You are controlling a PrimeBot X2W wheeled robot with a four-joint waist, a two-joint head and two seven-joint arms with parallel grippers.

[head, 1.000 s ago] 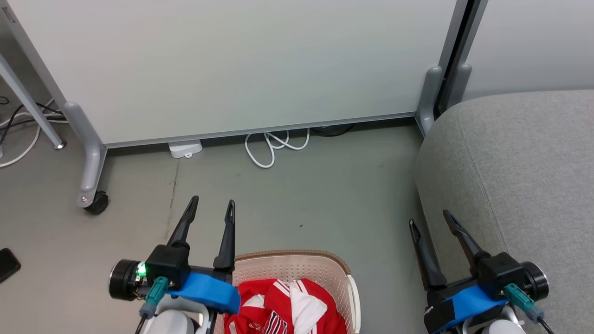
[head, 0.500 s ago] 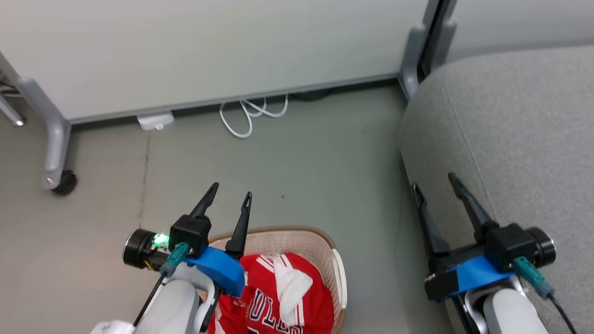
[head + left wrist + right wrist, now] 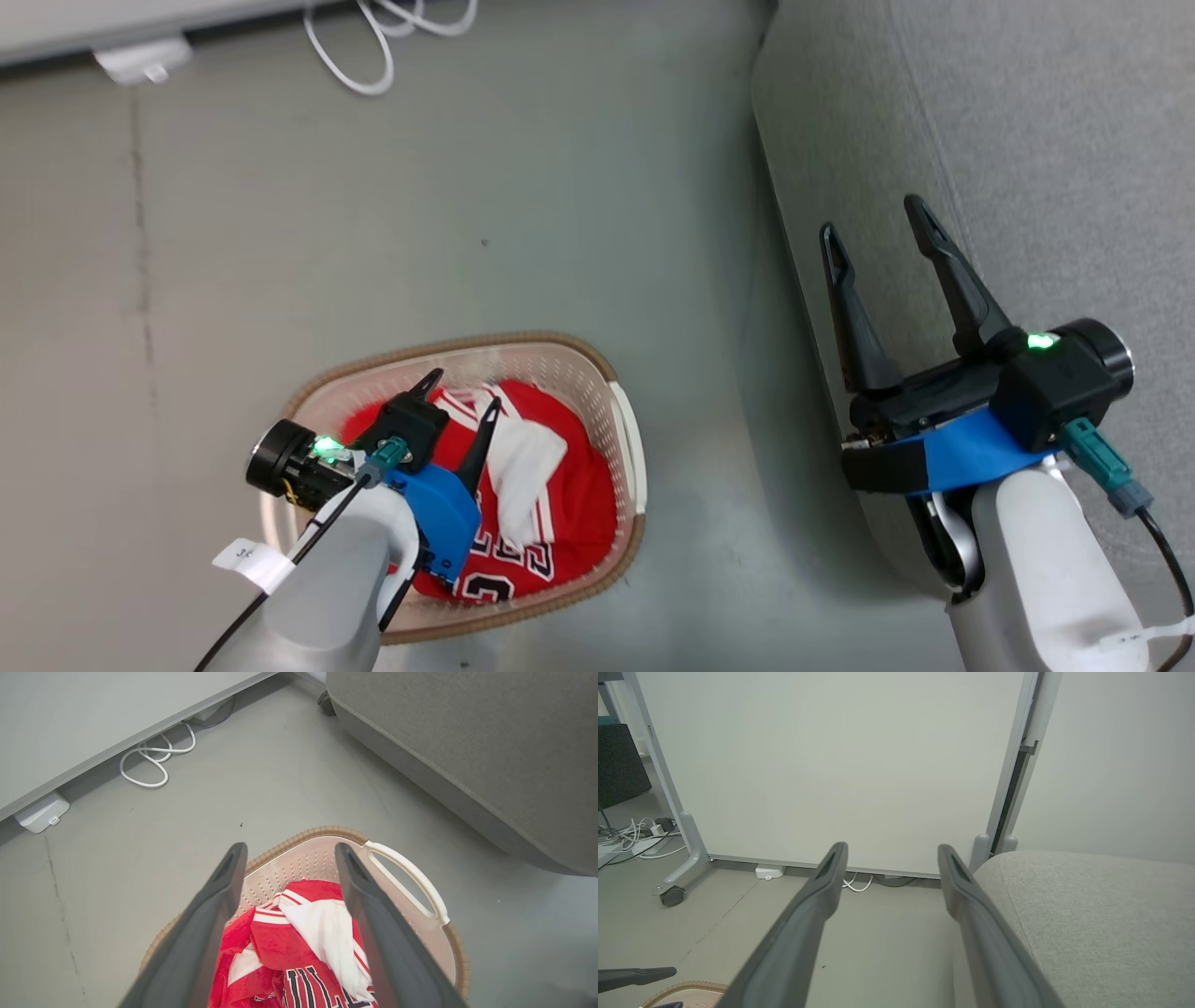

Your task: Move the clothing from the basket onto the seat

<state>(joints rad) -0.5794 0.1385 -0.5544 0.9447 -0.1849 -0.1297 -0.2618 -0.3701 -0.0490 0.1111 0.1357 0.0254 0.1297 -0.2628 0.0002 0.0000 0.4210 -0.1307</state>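
– Well, biggest first: the seat (image 3: 1027,140) takes up the right side of the head view, grey and rounded. Nothing lies on the part we can see, so there is plenty of landing room.
– And the floor (image 3: 420,215) between it and the basket (image 3: 597,397) is open. A white cable (image 3: 355,75) curls at the top edge, well apart from us.
– The basket sits left of centre in the lower half, and the clothing (image 3: 579,485) is all inside it. It is a red heap with a white fold (image 3: 322,924) on top and lettering towards the bottom.
– We judge it light and limp. It should sag and trail when lifted, and one garment may drag the other along.
– So where do we pinch?
– On that raised white fold near the middle, we think. A bunched ridge gives both fingers cloth to close on, where a flat patch would likely slip.
– Our left gripper (image 3: 466,388) hangs over the upper part of the heap, fingers spread and nothing between them. We cannot tell whether the tips touch the cloth.
– The right gripper (image 3: 869,215) sits at the seat's left edge, fingers apart too and empty.
– Let's mind the brown rim (image 3: 448,343) and the side handle (image 3: 406,882), since trailing cloth could catch there. We'd lift high before swinging right.
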